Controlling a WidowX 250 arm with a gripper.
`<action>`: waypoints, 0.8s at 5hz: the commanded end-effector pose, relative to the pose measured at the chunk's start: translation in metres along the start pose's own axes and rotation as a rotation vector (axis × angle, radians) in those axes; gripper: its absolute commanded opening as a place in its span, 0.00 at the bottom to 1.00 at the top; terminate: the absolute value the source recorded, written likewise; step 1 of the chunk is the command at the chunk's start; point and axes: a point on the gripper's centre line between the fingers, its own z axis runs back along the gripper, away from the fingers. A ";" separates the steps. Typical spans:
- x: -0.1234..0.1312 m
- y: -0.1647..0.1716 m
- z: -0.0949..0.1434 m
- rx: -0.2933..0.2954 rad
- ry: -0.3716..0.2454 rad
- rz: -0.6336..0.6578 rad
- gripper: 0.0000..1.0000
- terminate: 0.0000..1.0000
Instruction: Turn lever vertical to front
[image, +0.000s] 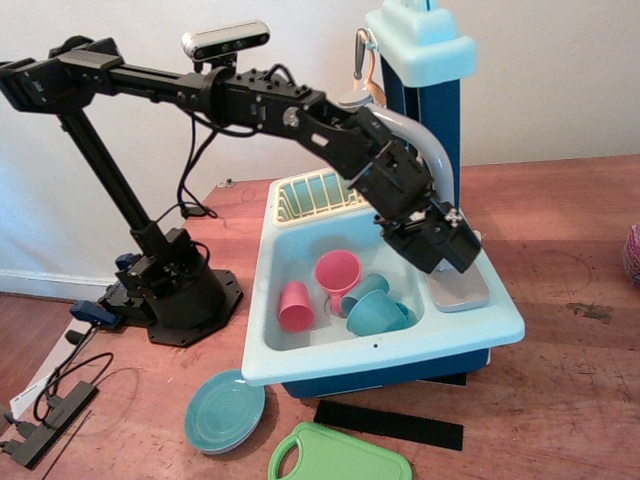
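The lever is hidden behind the hand (437, 247) over the sink (300, 350), so progress cannot be judged. Its grip cannot be told.

My end effector (440, 250) looks matt black plastic. The sink (300, 365) and cups (375, 315) are smooth, glossy plastic; the worktop (560, 400) is reddish wood, worn and scuffed.

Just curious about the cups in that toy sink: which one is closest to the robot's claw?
The teal cup lying tipped at the basin's right side sits nearest the gripper. The pink goblet and small pink cup stand further left.
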 end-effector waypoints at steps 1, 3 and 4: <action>0.010 0.019 0.026 -0.022 -0.057 0.028 1.00 0.00; 0.002 0.058 0.015 -0.045 -0.140 0.106 1.00 0.00; -0.003 0.067 0.003 -0.079 -0.143 0.135 1.00 0.00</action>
